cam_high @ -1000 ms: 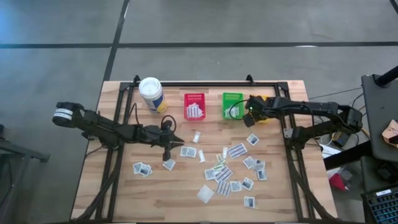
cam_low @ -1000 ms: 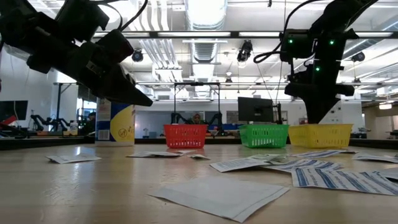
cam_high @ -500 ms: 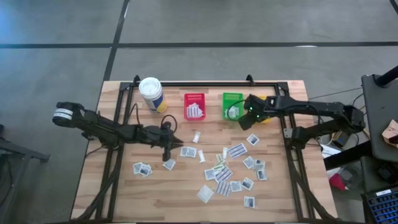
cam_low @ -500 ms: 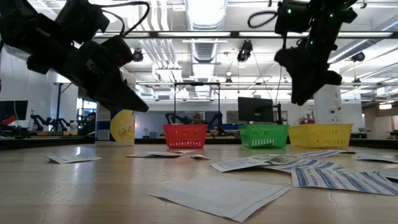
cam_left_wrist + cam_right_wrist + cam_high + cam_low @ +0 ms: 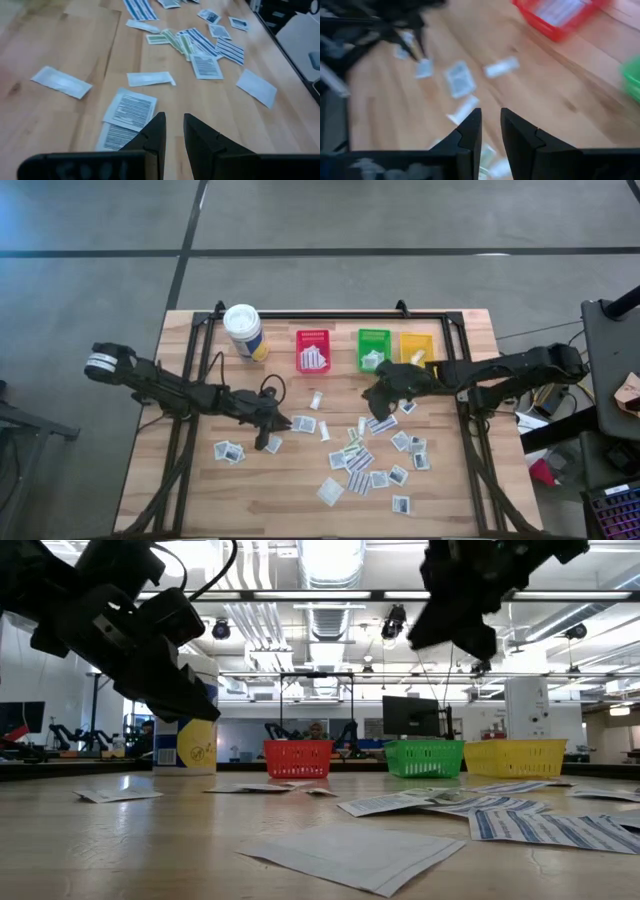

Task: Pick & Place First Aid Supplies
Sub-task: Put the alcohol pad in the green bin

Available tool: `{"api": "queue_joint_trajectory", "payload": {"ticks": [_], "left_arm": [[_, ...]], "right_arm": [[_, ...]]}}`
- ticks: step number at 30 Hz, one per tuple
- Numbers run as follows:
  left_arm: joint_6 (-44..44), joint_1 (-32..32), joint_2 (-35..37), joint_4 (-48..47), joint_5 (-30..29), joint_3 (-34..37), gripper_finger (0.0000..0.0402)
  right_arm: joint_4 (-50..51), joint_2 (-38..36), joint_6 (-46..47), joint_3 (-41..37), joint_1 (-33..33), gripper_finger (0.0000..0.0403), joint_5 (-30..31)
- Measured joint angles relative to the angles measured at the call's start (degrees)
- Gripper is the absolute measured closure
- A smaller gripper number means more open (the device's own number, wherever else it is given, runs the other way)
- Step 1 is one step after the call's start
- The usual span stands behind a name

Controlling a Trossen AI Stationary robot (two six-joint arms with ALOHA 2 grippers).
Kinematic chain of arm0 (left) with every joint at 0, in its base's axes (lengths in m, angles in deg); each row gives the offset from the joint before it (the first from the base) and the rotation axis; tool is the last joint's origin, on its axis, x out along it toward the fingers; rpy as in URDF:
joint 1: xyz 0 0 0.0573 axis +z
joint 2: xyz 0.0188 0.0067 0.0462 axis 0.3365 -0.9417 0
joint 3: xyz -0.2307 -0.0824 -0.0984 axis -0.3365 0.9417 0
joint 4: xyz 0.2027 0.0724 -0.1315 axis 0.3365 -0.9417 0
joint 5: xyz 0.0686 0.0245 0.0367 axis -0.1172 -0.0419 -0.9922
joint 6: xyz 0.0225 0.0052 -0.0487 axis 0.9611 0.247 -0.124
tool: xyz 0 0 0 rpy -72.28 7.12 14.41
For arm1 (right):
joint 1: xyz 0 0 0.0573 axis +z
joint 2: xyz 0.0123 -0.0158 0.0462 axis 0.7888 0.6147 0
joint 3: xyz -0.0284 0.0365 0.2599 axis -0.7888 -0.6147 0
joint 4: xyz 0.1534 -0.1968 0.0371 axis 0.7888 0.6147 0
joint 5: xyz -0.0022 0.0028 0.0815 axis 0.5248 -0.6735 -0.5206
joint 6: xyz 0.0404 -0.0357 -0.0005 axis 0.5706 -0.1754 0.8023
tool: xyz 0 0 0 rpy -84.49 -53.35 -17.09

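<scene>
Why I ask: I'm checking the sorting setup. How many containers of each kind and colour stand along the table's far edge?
Red plastic bin: 1
Green plastic bin: 1
Yellow plastic bin: 1
White canister with yellow label: 1
Total: 4

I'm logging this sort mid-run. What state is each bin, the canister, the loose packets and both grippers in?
Red bin: upright, holds white packets.
Green bin: upright, holds a white packet.
Yellow bin: upright, a small white piece inside.
Canister: upright, lid on.
Packets: loose, flat on the table.
Left gripper: jaws slightly apart, empty, above packets.
Right gripper: jaws slightly apart, empty, above the table.
</scene>
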Motion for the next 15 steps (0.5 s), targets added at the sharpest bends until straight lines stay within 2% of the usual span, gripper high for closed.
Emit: {"api": "queue_joint_trajectory", "payload": {"ticks": [7,11,15], "left_arm": [[-1.5,-1.6,-0.1,0.0,0.0,0.0,0.0337],[-1.2,-2.8,-1.5,0.9,-1.2,0.0,0.0337],[-0.3,-4.3,-5.1,5.3,-3.1,0.0,0.0337]], "right_arm": [[-12.2,0.1,-3.2,-0.2,4.2,0.0328,1.9],[-14.9,0.1,-3.1,-0.5,5.6,0.0326,6.8],[-15.9,1.2,0.0,-0.6,7.2,0.0331,8.0]]}}
